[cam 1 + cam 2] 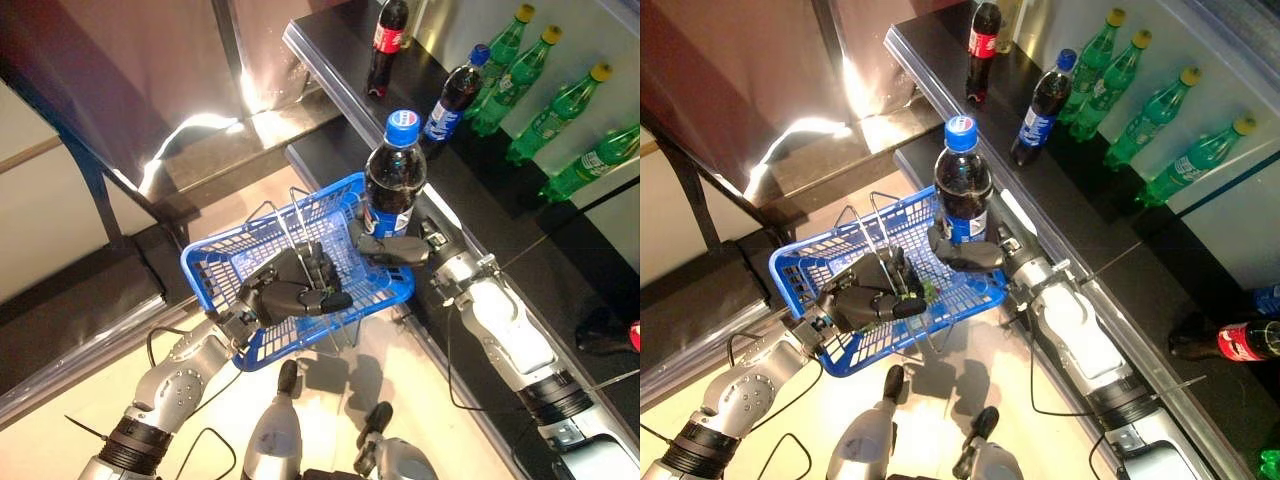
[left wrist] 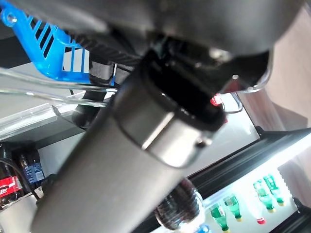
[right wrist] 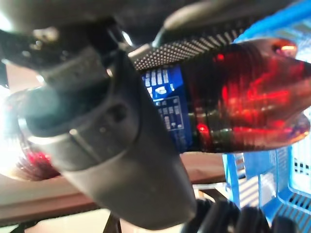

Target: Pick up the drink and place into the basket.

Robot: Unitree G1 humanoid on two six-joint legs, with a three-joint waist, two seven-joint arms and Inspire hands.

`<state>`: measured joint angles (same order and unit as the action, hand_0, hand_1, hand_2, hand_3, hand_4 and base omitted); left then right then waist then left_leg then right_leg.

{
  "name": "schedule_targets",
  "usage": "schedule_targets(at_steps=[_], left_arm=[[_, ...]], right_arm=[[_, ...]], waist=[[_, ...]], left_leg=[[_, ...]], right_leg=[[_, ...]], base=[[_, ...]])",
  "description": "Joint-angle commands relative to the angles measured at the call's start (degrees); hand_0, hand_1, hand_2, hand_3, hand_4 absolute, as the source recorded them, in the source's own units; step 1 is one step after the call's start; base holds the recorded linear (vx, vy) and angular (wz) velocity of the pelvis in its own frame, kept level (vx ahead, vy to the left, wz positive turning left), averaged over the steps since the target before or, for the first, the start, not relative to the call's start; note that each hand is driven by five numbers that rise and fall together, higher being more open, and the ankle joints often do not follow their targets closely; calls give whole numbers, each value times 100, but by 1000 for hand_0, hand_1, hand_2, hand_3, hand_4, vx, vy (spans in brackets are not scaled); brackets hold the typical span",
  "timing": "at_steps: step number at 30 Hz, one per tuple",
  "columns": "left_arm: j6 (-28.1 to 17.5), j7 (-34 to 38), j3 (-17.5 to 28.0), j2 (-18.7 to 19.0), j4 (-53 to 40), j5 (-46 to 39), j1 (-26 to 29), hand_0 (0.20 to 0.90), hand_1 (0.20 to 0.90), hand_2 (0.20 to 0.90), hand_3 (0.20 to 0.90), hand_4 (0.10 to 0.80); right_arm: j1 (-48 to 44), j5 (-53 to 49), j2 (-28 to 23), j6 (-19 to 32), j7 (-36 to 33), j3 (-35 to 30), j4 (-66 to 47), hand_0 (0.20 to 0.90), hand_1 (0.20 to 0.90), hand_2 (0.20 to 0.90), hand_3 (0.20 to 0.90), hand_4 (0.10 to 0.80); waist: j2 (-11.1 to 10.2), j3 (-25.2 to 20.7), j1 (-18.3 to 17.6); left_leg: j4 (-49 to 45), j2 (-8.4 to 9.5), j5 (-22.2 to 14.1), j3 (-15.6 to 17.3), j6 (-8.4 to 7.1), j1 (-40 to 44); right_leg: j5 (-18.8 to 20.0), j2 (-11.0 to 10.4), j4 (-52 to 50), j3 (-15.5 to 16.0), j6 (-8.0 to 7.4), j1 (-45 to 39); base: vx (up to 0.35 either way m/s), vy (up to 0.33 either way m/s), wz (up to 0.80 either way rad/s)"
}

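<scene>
You have two silver-grey arms, one coming in from 7 o'clock and the other from 5 o'clock in the head views. Your left arm [image 1: 185, 375] has a rounded metallic shell, with a black ribbed band towards 7 o'clock. Your right arm [image 1: 510, 330] has a paler, glossy shell, a similar black band towards 5 o'clock, and small bright metal fittings at the wrist. Your left hand [image 1: 295, 285] and right hand [image 1: 390, 248] are both matt black and blocky. Up close, the right hand's fingers [image 3: 194, 48] have a fine dotted texture.
</scene>
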<state>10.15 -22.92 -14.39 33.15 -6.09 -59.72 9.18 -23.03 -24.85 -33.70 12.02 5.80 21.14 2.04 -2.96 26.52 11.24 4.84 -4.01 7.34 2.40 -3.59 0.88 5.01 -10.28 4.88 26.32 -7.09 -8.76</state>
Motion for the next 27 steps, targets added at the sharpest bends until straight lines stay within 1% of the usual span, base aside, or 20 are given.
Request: schedule_targets(at_steps=[1,11,18,19,21,27], left_arm=[[-793,-699,-557,-586,-1146,-553,673,300,300,300,200,100],[-770,-829,-671,-572,-1475,-564,807,300,300,300,200,100],[-809,-902,-767,-510,-1706,-555,945,300,300,300,200,100],[-834,-925,-770,-472,-1729,-582,970,300,300,300,200,100],[-821,-923,-773,-467,-1764,-585,989,300,300,300,200,100],[-765,-993,-739,-480,-1876,-557,1014,300,300,300,200,100]], right_arm=[[-445,-305,277,795,-140,418,-433,300,300,300,200,100],[-436,-31,349,588,-171,726,-149,300,300,300,200,100],[-410,718,246,377,-485,914,355,300,300,300,200,100],[-418,958,205,310,-562,944,421,300,300,300,200,100],[-427,1051,173,257,-630,980,448,300,300,300,200,100],[-506,1742,80,41,-857,1086,670,300,300,300,200,100]], waist=[[-42,-2404,18],[-34,-2428,71],[-50,-2454,103],[-44,-2450,106],[-51,-2451,106],[-69,-2452,129]], left_leg=[[16,-66,-288,127,-126,52],[16,-51,-246,75,-138,16],[16,-39,-214,34,-154,-24],[16,-37,-211,29,-152,-23],[16,-35,-207,24,-152,-33],[16,-24,-188,-16,-168,-58]], right_leg=[[-198,-210,10,224,-364,-386],[-214,-212,2,260,-361,-408],[-200,-221,11,296,-381,-404],[-196,-227,11,293,-381,-402],[-193,-228,11,299,-382,-393],[-201,-219,12,287,-404,-391]], base=[[0,0,0],[0,0,0],[0,0,0],[0,0,0],[0,0,0],[0,0,0]])
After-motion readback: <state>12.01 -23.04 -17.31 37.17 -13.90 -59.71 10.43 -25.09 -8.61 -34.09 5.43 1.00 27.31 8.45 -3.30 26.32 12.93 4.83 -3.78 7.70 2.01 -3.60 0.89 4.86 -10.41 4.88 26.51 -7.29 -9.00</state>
